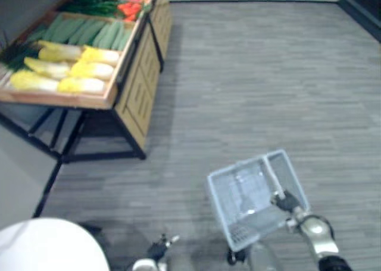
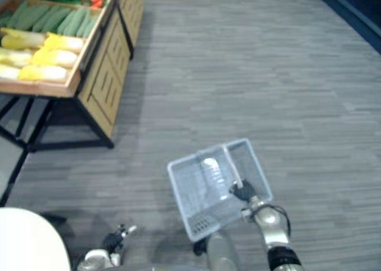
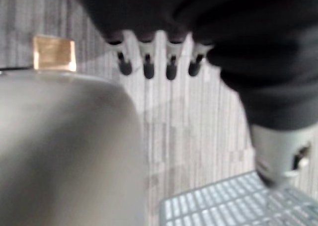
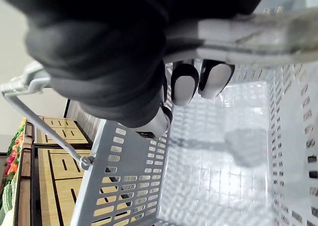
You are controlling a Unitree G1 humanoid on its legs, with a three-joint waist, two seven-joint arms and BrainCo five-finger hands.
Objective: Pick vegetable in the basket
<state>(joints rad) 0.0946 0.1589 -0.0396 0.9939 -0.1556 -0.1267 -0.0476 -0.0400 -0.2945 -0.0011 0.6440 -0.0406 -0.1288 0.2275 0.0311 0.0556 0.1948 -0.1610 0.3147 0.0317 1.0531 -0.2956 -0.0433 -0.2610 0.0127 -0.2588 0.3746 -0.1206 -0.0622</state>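
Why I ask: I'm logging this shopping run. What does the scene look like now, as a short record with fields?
basket: grey plastic, empty, hanging from the right hand
right hand: curled round the basket's handle
left hand: low at the robot's left, open, holding nothing
stand: wooden, ahead to the left, holding yellow cabbages and long green vegetables
floor: grey planks

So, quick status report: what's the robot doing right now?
Right hand shut on basket handle; left hand open, hanging low. Basket empty. Vegetables on the stand, ahead-left, likely beyond reach. No obstacle seen between.
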